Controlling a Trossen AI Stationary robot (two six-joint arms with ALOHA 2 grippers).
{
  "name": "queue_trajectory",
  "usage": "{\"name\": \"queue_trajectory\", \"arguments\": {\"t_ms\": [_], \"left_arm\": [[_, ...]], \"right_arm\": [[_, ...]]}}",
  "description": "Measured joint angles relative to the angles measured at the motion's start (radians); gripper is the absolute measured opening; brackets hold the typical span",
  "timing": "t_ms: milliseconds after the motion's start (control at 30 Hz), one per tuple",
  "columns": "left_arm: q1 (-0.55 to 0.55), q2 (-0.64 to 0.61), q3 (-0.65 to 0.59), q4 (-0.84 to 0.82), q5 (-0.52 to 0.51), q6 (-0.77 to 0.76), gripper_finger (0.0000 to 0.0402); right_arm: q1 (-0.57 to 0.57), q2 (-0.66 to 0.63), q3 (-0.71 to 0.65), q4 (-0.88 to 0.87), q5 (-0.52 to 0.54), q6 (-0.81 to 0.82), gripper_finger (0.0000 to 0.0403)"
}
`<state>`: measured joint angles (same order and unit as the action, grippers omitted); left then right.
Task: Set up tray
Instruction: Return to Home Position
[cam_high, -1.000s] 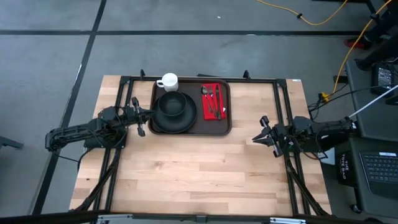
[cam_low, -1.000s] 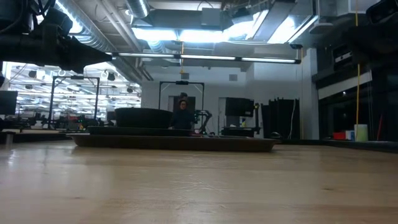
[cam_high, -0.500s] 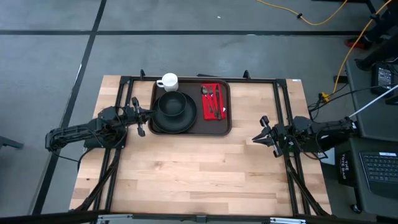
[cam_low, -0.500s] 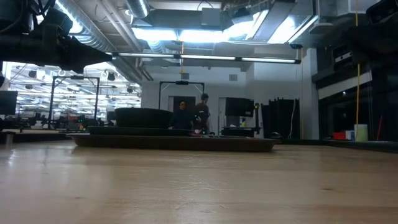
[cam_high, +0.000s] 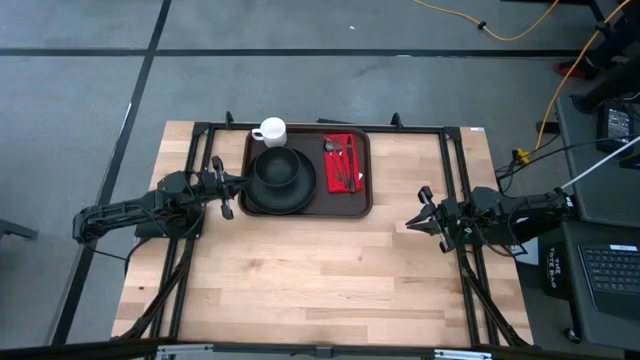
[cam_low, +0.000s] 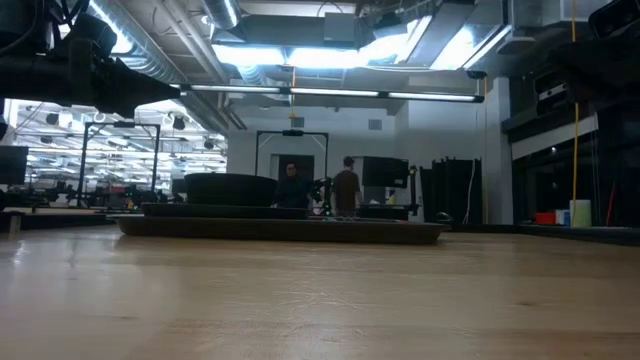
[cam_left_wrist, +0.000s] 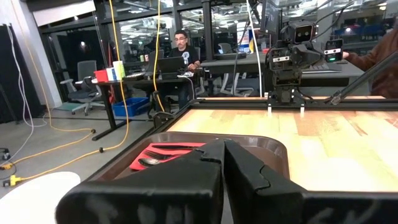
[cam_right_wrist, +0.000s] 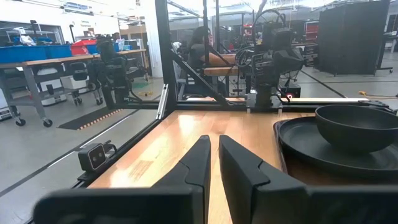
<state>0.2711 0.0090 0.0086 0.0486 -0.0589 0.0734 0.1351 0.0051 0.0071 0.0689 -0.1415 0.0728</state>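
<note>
The dark brown tray (cam_high: 366, 196) lies at the middle of the table's far side, and its rim shows in the low view (cam_low: 280, 230). On it sit a black plate (cam_high: 300, 200) with a black bowl (cam_high: 275, 168), a white cup (cam_high: 270, 131) at the far left corner, and a red napkin (cam_high: 342, 150) carrying cutlery (cam_high: 345, 170). My left gripper (cam_high: 238, 184) is shut, raised beside the tray's left rim (cam_left_wrist: 264, 147). My right gripper (cam_high: 410, 222) is shut, near the table's right side, pointing left toward the plate (cam_right_wrist: 311, 140) and bowl (cam_right_wrist: 357, 124).
Bare wooden tabletop (cam_high: 300, 270) spreads over the near half and between the tray and my right gripper. A black frame (cam_high: 450, 160) borders the work area. People (cam_low: 345, 188) stand in the room behind the table; another sits at a desk (cam_left_wrist: 180, 46).
</note>
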Motion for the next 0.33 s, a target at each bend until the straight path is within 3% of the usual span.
{"name": "queue_trajectory", "arguments": {"t_ms": [333], "left_arm": [[0.0,0.0,0.0,0.0,0.0,0.0,0.0004]], "right_arm": [[0.0,0.0,0.0,0.0,0.0,0.0,0.0039]]}}
